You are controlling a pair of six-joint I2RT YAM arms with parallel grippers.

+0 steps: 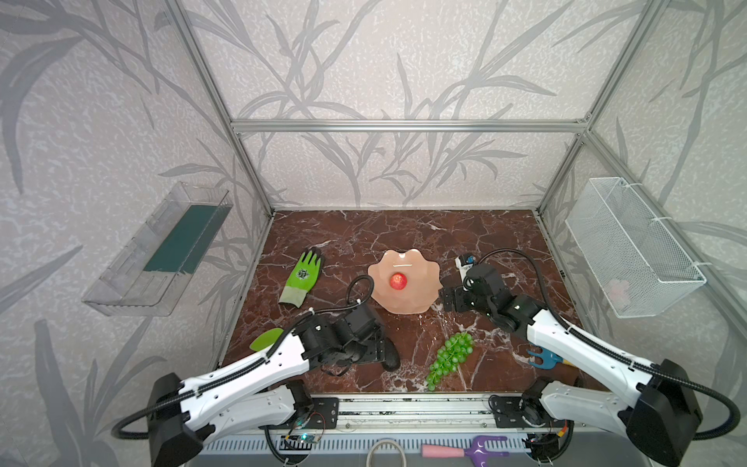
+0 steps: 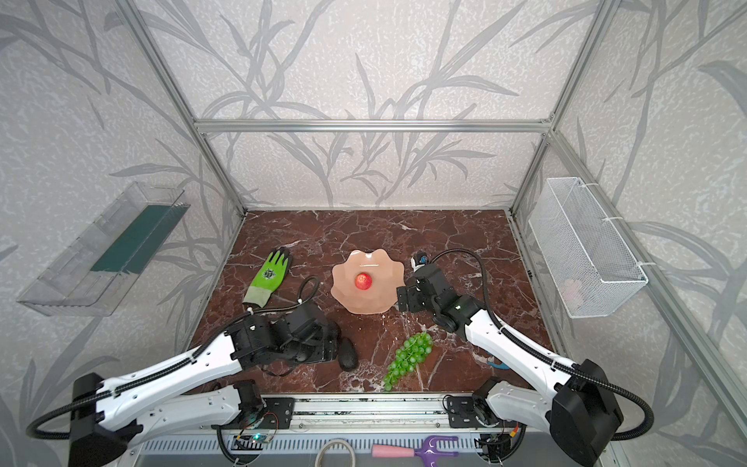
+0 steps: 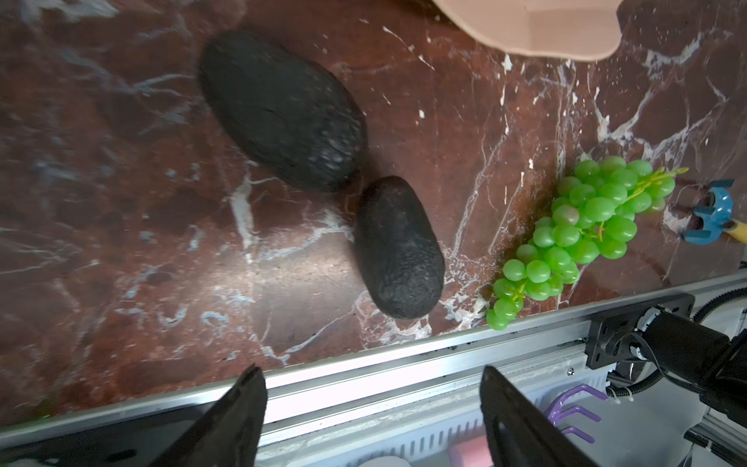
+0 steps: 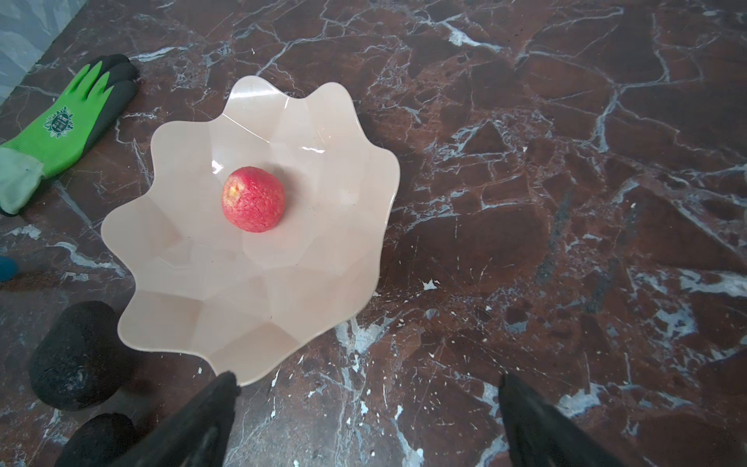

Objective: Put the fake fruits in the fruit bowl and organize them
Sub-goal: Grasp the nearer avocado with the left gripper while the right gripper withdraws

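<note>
Hovering my left gripper [image 3: 372, 368], jaws apart and empty, by the avocado [image 3: 283, 109] nearest the fruit bowl [image 1: 404, 301]. A second avocado [image 3: 398, 246] butts against it. Grapes [image 1: 450, 360] lie on my side of the bowl, unblocked. My right gripper [image 4: 368, 377] gapes empty beside the bowl. Only the red fruit [image 1: 398, 281] sits inside. The crest on the green glove [image 1: 303, 279] left of the bowl is unreadable.

Top views look down from the front; close wrist views share the fruit bowl [image 3: 525, 28].

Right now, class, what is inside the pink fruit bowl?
Only the red fruit, near the middle of the fruit bowl. Nothing else; just the patch under the fruit is covered.
</note>
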